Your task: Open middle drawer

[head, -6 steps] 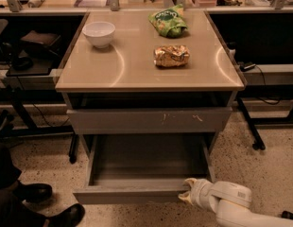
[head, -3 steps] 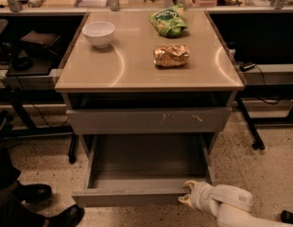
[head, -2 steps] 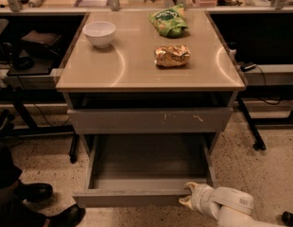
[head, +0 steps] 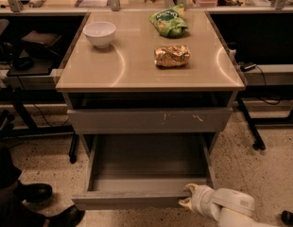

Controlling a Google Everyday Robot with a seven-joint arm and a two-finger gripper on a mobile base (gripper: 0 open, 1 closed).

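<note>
The middle drawer (head: 123,201) is pulled far out of the cabinet, and its bare grey interior shows. Its plain flat front is at the bottom of the camera view. My gripper (head: 187,196) is at the right end of that front, one pale finger over the top rim and one on the face, shut on the edge. My white arm (head: 227,207) comes in from the bottom right. The taller drawer (head: 146,121) with pale scratch marks sits above, slightly out. The lowest drawer is hidden.
On the cabinet top (head: 137,70) lie a white bowl (head: 99,33), a green bag (head: 168,21) and a golden packet (head: 171,56). A person's dark shoes (head: 35,193) stand at the lower left. Desk legs and cables flank both sides on the speckled floor (head: 264,169).
The middle drawer's front has come a little further out toward the camera, and my gripper has moved down with it at the right end.
</note>
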